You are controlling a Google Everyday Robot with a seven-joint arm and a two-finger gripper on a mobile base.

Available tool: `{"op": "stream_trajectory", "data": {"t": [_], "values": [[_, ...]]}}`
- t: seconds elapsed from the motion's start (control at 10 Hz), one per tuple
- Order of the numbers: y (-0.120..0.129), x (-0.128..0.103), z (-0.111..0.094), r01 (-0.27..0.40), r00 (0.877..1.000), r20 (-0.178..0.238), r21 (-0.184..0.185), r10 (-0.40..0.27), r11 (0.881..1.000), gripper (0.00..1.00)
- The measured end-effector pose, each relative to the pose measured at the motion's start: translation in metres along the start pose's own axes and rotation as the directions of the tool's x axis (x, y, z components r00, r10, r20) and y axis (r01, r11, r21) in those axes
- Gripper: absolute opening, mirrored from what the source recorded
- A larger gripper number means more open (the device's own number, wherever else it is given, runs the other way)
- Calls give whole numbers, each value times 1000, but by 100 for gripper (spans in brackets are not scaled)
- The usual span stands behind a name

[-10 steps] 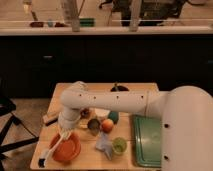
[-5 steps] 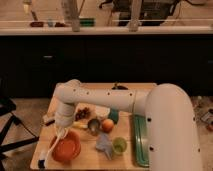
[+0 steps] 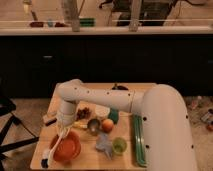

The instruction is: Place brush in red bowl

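Observation:
The red bowl [image 3: 70,149] sits at the front left of the wooden table [image 3: 87,161]. My gripper [image 3: 63,129] hangs just above the bowl's far left rim, at the end of the white arm that reaches in from the right. It is shut on the brush [image 3: 54,147]. The brush's white handle slants down and to the left from the gripper, across the bowl's left rim. Its dark end [image 3: 44,163] lies outside the bowl near the table's front left edge.
A small metal cup [image 3: 93,125], an orange fruit [image 3: 107,125], a teal object [image 3: 114,116] and a white cup [image 3: 101,111] stand right of the gripper. A green cup [image 3: 119,145] and a green tray [image 3: 139,142] are front right. A dark-and-white block [image 3: 49,119] lies left.
The arm's elbow and forearm have swung and its bulk has moved left, baring floor at the right. The gripper stays over the bowl's left rim with the brush still slanting down-left.

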Motion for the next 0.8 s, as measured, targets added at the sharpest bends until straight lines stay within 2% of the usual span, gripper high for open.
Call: {"op": "stream_trajectory", "data": {"t": [0.1, 0.2, 0.8], "values": [[1, 1, 1, 0, 1000, 6, -2, 0, 1000, 1], [0, 2, 1, 1, 1000, 13, -3, -1, 1000, 9], [5, -2, 1, 24, 999, 36, 7, -24, 1000, 69]]}}
